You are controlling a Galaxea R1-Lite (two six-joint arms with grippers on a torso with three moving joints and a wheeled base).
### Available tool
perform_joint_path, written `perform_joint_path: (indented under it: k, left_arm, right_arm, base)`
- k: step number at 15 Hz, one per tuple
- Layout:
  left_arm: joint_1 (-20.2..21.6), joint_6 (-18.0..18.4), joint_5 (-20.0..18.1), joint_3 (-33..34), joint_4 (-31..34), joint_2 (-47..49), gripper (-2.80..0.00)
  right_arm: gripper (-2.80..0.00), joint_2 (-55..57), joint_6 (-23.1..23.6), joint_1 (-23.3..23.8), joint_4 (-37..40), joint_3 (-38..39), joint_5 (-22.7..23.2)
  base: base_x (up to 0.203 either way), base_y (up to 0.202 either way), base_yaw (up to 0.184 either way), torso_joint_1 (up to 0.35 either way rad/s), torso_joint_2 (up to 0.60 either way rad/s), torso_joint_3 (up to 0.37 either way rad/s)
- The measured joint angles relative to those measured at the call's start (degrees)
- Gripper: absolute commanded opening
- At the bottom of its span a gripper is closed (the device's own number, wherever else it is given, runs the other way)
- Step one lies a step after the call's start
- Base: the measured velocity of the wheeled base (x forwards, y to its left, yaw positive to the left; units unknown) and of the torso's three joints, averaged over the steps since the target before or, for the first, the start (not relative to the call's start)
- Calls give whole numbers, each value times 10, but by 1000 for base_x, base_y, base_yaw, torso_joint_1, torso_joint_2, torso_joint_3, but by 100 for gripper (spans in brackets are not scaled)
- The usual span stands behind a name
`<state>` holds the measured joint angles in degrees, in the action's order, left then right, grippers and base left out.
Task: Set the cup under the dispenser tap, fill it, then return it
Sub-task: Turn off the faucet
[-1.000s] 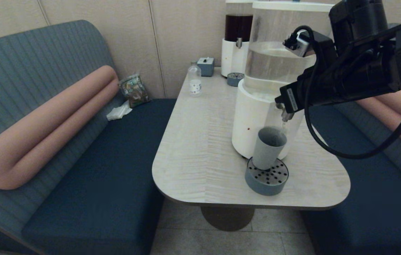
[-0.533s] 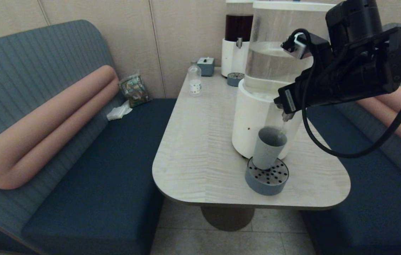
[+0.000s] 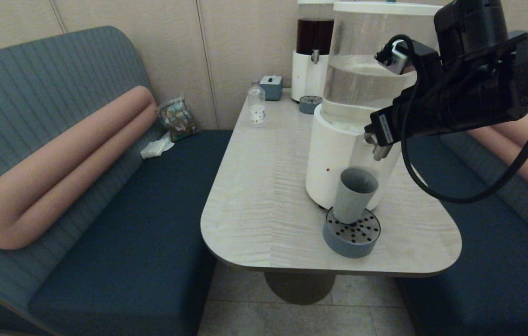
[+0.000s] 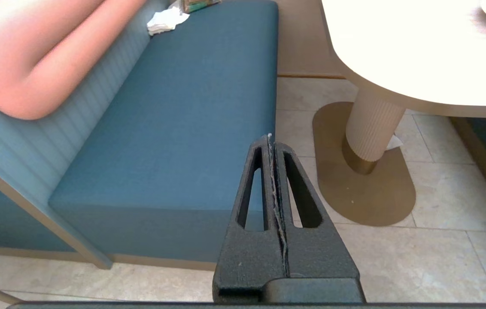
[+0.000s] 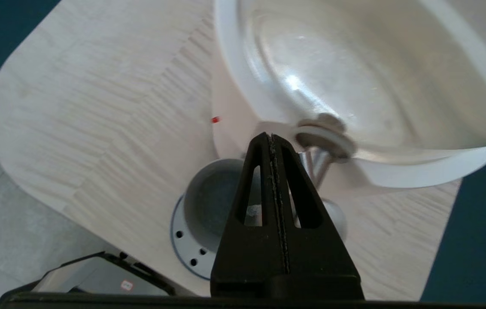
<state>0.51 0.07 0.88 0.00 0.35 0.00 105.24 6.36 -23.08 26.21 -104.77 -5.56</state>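
The grey-blue cup [image 3: 355,195] stands upright on the round perforated tray [image 3: 351,238], right under the steel dispenser tap [image 3: 378,151] of the big white-based dispenser [image 3: 331,158]. My right gripper [image 3: 376,133] is shut and empty. It sits just above the tap against the dispenser's front. In the right wrist view, the right gripper [image 5: 271,137] lies beside the tap [image 5: 317,162], with the cup [image 5: 208,201] below it. I see no stream at the tap. The left gripper [image 4: 270,138] is shut and empty, parked above the level of the bench seat.
At the table's far end stand a dark-liquid dispenser [image 3: 313,51], a small clear bottle [image 3: 257,109], a blue-grey box [image 3: 271,87] and a second small tray [image 3: 309,103]. Blue benches [image 3: 152,210] flank the table [image 3: 264,196]. The tray sits near the table's front edge.
A thin stream ran from the tap into the cup earlier; none shows now. My right gripper has shifted slightly to the right. The cup has not moved.
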Motion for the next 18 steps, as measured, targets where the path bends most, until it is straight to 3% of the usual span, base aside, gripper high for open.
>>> perform_joint_path:
  k: [18]
  left_arm:
    - [0,0,0,0,0,0,-280]
  right_arm:
    - [-280,-2,-3,22,3,4,1]
  base:
    - [0,0,0,0,0,0]
